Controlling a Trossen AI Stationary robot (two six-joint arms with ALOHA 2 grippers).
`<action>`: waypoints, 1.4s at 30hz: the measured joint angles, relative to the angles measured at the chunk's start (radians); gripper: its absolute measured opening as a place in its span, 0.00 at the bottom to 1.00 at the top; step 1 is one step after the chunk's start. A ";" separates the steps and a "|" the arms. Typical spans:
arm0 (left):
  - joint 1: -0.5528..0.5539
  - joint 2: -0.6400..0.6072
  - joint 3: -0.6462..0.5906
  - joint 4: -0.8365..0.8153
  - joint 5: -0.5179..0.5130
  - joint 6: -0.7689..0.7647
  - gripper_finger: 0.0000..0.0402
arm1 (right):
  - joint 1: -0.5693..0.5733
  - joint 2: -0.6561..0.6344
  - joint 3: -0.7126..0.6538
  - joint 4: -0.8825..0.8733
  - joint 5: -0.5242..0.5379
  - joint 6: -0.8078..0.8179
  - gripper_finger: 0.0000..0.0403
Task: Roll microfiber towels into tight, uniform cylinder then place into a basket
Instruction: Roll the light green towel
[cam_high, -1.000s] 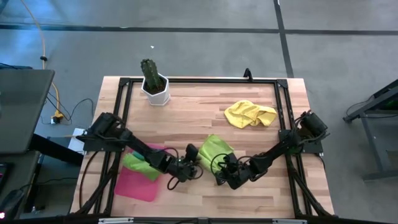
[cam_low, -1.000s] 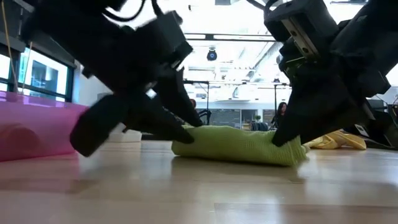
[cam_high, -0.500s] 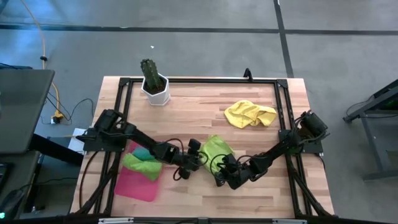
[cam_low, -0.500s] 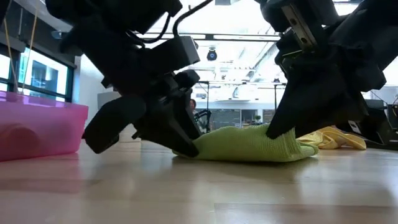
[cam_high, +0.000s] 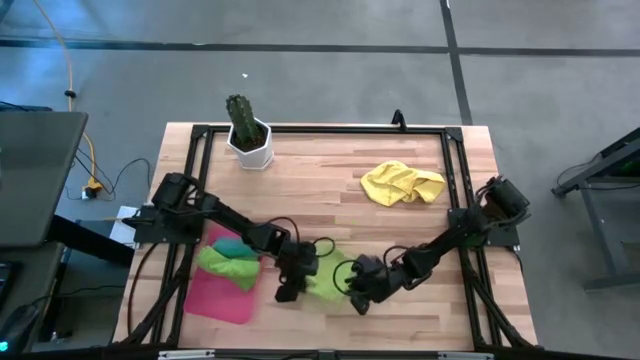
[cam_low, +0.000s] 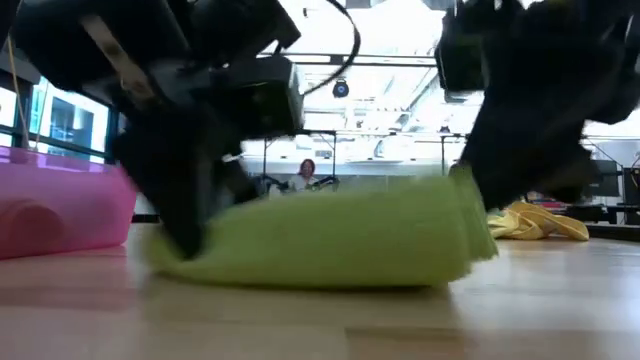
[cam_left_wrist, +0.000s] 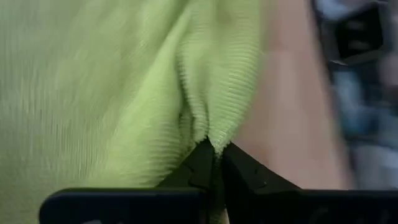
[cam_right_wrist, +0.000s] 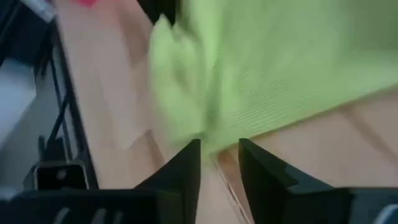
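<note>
A lime green towel (cam_high: 325, 282) lies bunched on the table near its front edge, between my two grippers. My left gripper (cam_high: 298, 283) is at the towel's left end and is shut on it. My right gripper (cam_high: 352, 290) is at its right end, open, with the towel's edge (cam_right_wrist: 202, 134) just ahead of its fingertips. The pink basket (cam_high: 215, 300) sits at the near left. A green towel (cam_high: 228, 265) and a teal towel (cam_high: 230, 243) lie in it. A crumpled yellow towel (cam_high: 400, 183) lies at the far right. My left gripper pinches a raised fold of the lime green towel (cam_left_wrist: 214, 127) between its two fingers, at the towel's left end (cam_low: 175, 245). The fingers slant down onto it. The towel's underside rests on the table. My right gripper's open fingers (cam_right_wrist: 186, 165) stand at the towel's edge; whether they touch it, I cannot tell.
A white pot with a cactus (cam_high: 247, 135) stands at the far left. A black frame (cam_high: 455, 200) runs around the tabletop. Bare wood lies between the cactus and the yellow towel.
My left gripper has gone toward the table's near edge to the lime green towel, rolled over and shut on its left end. The towel has slid from the middle of the table toward the near edge and is more bunched.
</note>
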 joint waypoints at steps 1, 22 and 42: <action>0.000 0.002 -0.001 0.006 0.061 -0.045 0.03 | -0.001 -0.012 0.000 0.001 0.000 -0.066 0.27; 0.122 0.014 -0.002 0.079 0.181 -0.516 0.02 | 0.088 -0.006 0.001 0.141 0.143 -1.030 0.32; 0.139 0.056 -0.001 0.136 0.173 -0.675 0.05 | 0.092 0.053 0.001 0.110 0.210 -1.039 0.33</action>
